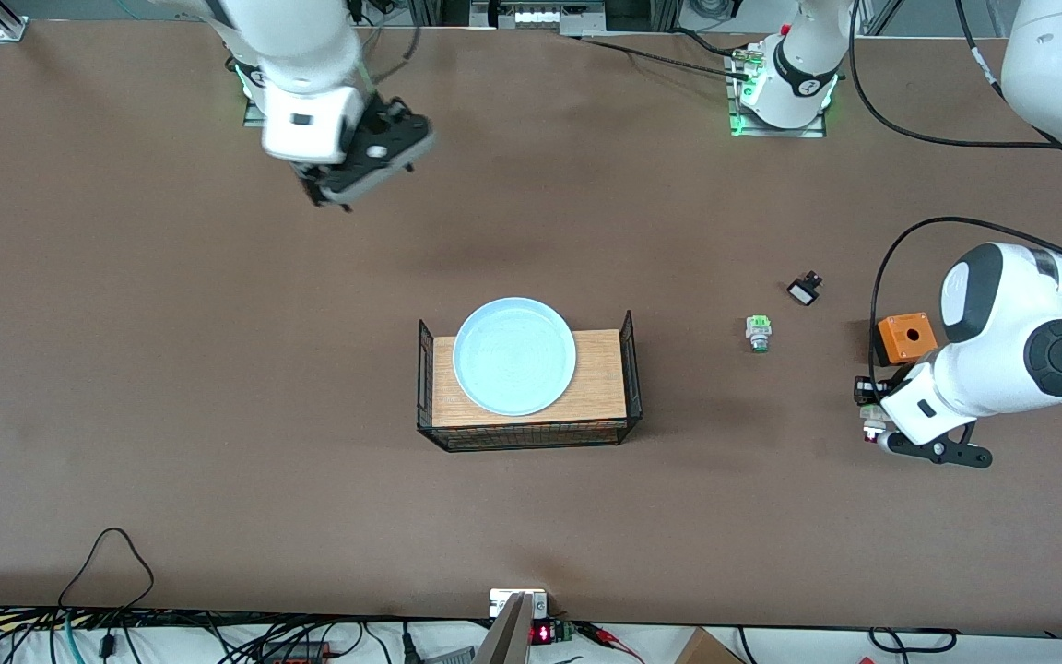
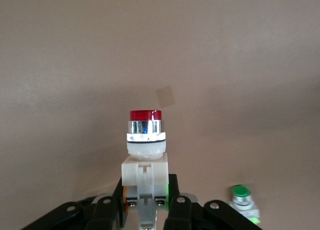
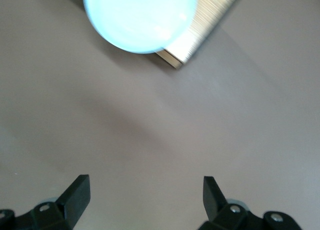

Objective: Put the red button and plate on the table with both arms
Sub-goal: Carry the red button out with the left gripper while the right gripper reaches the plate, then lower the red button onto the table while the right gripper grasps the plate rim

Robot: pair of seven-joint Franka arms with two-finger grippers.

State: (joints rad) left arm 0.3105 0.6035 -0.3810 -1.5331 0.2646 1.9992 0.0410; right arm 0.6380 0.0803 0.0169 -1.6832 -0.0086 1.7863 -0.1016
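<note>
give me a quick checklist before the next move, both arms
1. Left gripper shut on the red button: ok.
2. Button upright in the grip: not ok, it lies on its side.
3. Bare table under the left gripper for the button: ok.
4. Right gripper open, ready for the plate: ok.
5. Right gripper at the plate: not ok, it hangs over bare table.
6. Plate on the table: not ok, it sits on the wire rack.

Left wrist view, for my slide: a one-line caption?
Left tool shut on the red button, green button on the table beside.
</note>
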